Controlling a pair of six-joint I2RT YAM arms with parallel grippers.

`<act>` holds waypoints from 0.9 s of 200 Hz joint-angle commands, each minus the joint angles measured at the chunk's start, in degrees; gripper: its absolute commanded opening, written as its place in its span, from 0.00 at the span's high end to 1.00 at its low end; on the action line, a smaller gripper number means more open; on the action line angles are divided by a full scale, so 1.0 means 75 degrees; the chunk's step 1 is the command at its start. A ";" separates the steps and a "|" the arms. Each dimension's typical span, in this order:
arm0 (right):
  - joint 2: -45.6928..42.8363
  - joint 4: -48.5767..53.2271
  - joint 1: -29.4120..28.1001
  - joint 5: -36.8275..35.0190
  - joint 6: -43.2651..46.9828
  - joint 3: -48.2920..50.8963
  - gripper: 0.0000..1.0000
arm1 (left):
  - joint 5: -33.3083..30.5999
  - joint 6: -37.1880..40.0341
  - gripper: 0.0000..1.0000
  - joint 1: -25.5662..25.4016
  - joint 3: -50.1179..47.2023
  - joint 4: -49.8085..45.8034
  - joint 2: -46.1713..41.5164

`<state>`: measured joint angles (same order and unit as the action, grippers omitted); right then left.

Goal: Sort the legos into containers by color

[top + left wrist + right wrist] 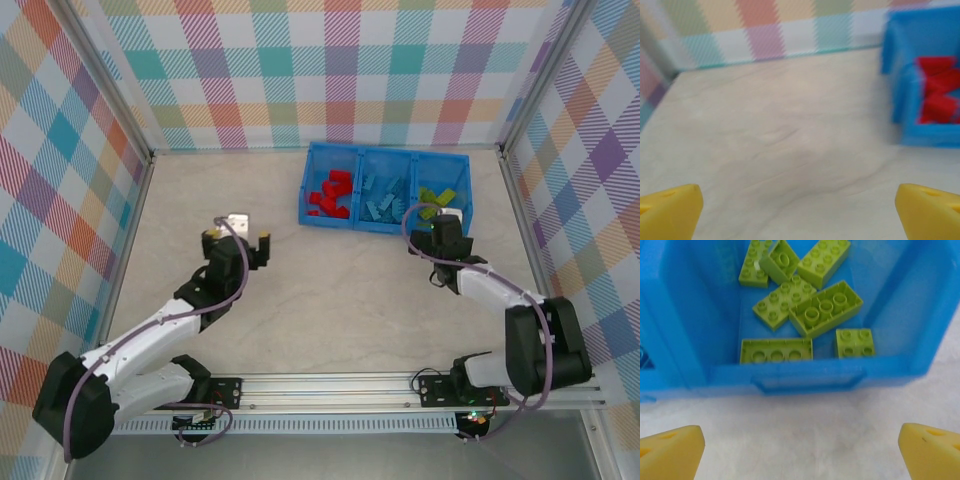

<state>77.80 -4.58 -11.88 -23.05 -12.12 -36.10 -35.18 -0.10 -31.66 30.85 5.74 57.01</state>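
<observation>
Altogether one blue bin stands at the far side of the table, split by two dividers into three compartments side by side. Red bricks lie in the left compartment, light blue bricks in the middle one and lime green bricks in the right one. The right wrist camera shows seven green bricks: some lie studs up, two show their hollow undersides, and one is tipped on edge at the far end. The red and light blue heaps are too small and too crowded in the overhead view to count.

Of the two grippers, the right gripper has its yellow fingers spread wide with nothing between them. It sits over bare table just outside the near wall of the green compartment, with the green bricks straight ahead beyond that wall. The left gripper is likewise spread wide and empty over bare table, well apart from the bin, with the red compartment ahead and to its right
</observation>
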 commanded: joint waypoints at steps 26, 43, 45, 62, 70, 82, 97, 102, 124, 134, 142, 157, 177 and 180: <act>0.0770 -0.1454 0.0592 0.0177 0.1071 -0.0163 0.00 | 0.0032 0.0309 0.00 0.1094 -0.1174 0.1276 -0.0291; 0.0915 -0.2281 0.0854 0.0657 0.1047 0.0255 0.00 | 0.0207 0.0400 0.00 0.1311 -0.1476 0.1945 0.0132; 0.0921 -0.2398 0.0865 0.0667 0.1081 0.0284 0.00 | 0.0245 0.0397 0.00 0.1352 -0.1488 0.2040 0.0209; 0.1189 -0.3738 0.0876 0.0975 0.1535 0.0569 0.00 | 0.0713 0.0168 0.00 0.1780 -0.1502 0.2547 0.0950; 0.1551 -0.3872 0.0954 0.1048 0.1550 0.0424 0.00 | 0.0999 0.0005 0.00 0.2002 -0.1489 0.2843 0.1324; 0.1622 -0.3493 0.0957 0.1113 0.1561 0.0202 0.00 | 0.1391 -0.0195 0.00 0.2340 -0.1373 0.3257 0.1900; 0.1598 -0.3375 0.0969 0.1254 0.1523 0.0196 0.00 | 0.1840 -0.0161 0.00 0.2600 -0.0952 0.3364 0.2530; 0.1612 -0.3415 0.0990 0.1359 0.1545 0.0205 0.00 | 0.2050 -0.0196 0.00 0.2704 -0.0821 0.3423 0.2763; 0.1570 -0.3358 0.1124 0.2050 0.1589 0.0220 0.00 | 0.2513 -0.0036 0.00 0.2891 -0.0220 0.2976 0.3342; 0.1524 -0.3464 0.1190 0.2273 0.1604 0.0306 0.00 | 0.2638 0.0160 0.00 0.2903 -0.0357 0.3276 0.3312; 0.1499 -0.3556 0.1207 0.2328 0.1604 0.0361 0.00 | 0.2707 0.0285 0.00 0.2920 -0.0528 0.3607 0.3239; 0.1443 -0.3736 0.1220 0.2370 0.1598 0.0490 0.00 | 0.2859 0.0490 0.00 0.3038 -0.0783 0.4063 0.3144; 0.1395 -0.3938 0.1232 0.2381 0.1582 0.0628 0.00 | 0.3371 0.0232 0.00 0.3449 -0.1060 0.5456 0.4070; 0.1393 -0.3963 0.1243 0.2382 0.1581 0.0648 0.00 | 0.3465 0.0199 0.00 0.3539 -0.1076 0.5835 0.4366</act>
<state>89.32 -30.41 -2.96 -8.12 -0.95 -32.99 -15.22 1.98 -9.45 25.34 34.37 82.19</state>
